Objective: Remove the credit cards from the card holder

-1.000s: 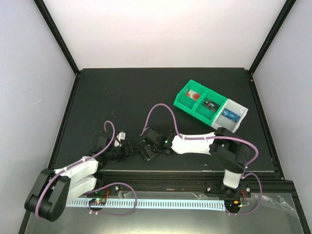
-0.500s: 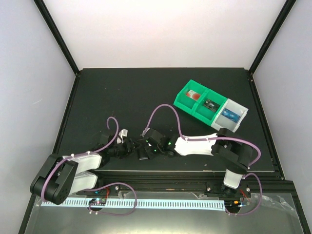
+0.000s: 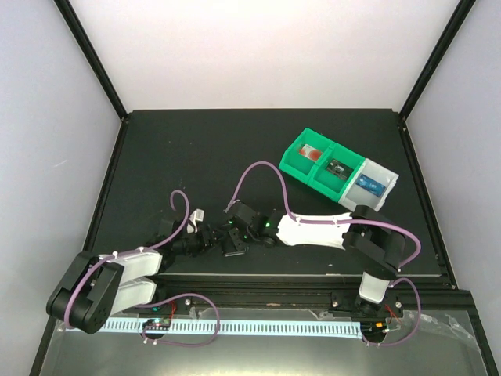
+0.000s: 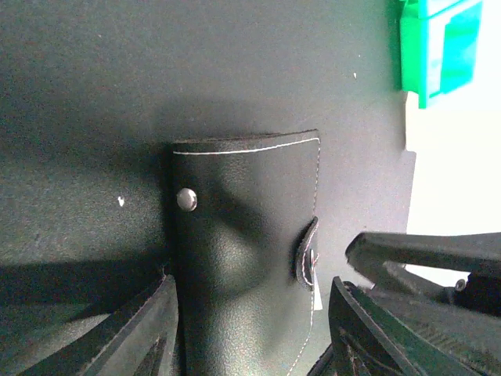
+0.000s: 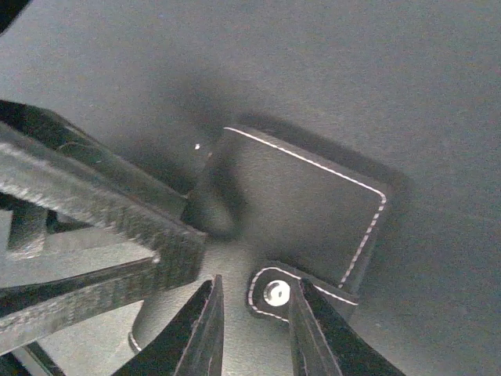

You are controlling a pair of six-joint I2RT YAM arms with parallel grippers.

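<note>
The card holder (image 3: 232, 244) is a small black leather sleeve with white stitching, lying on the black table near its front edge. My left gripper (image 4: 252, 291) straddles its width, and the leather (image 4: 243, 235) bulges between the fingers. My right gripper (image 5: 258, 282) stands open from the opposite side, its fingers on either side of the snap tab (image 5: 274, 294). The right finger touches the tab's edge. The flat panel (image 5: 305, 211) lies beyond the tab. No credit cards show in the holder. One bright-blue credit card (image 3: 369, 186) lies in the tray's pale end compartment.
A green-and-grey compartment tray (image 3: 297, 153) sits at the back right, holding a red-and-white item (image 3: 311, 153) and a dark green item (image 3: 337, 166). Both arms meet over the holder, close to the table's front edge (image 3: 274, 274). Black frame posts stand at the corners.
My right gripper was shut a second ago and its jaws now stand apart around the snap tab. The left arm has pushed in toward the holder and keeps its hold.
</note>
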